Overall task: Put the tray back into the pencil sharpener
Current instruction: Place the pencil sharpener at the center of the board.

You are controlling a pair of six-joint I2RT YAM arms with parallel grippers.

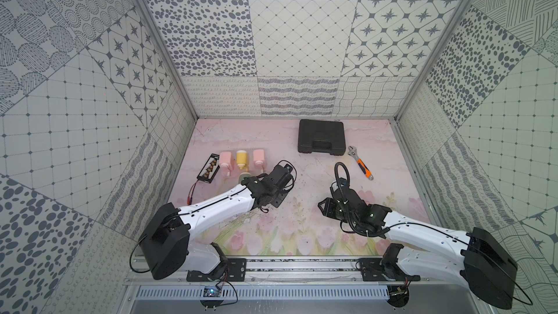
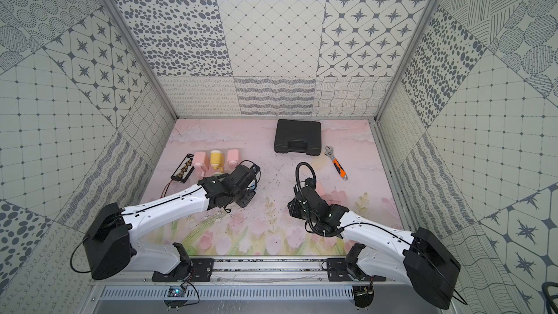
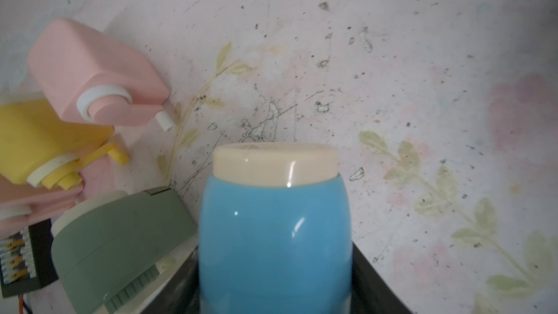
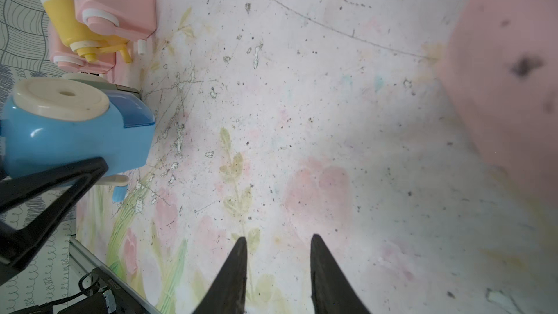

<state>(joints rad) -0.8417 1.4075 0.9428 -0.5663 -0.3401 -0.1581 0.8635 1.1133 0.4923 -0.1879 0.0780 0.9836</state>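
My left gripper (image 3: 274,270) is shut on the blue pencil sharpener (image 3: 271,225), its black fingers pressed on both sides of the body. The sharpener has a cream top (image 4: 60,98) with a small hole. The tray (image 4: 137,113), a darker translucent blue piece, sits in the sharpener's side that faces the right arm. In both top views the left gripper (image 1: 279,178) (image 2: 241,176) covers the sharpener. Off to the right, my right gripper (image 4: 277,237) (image 1: 324,206) is open and empty just above the mat.
Pink (image 1: 225,163) and yellow (image 1: 241,160) sharpeners and a green one (image 3: 120,237) stand close beside the held sharpener. A black connector board (image 1: 210,169) lies to their left. A black case (image 1: 321,137) and an orange-handled wrench (image 1: 360,167) lie at the back right.
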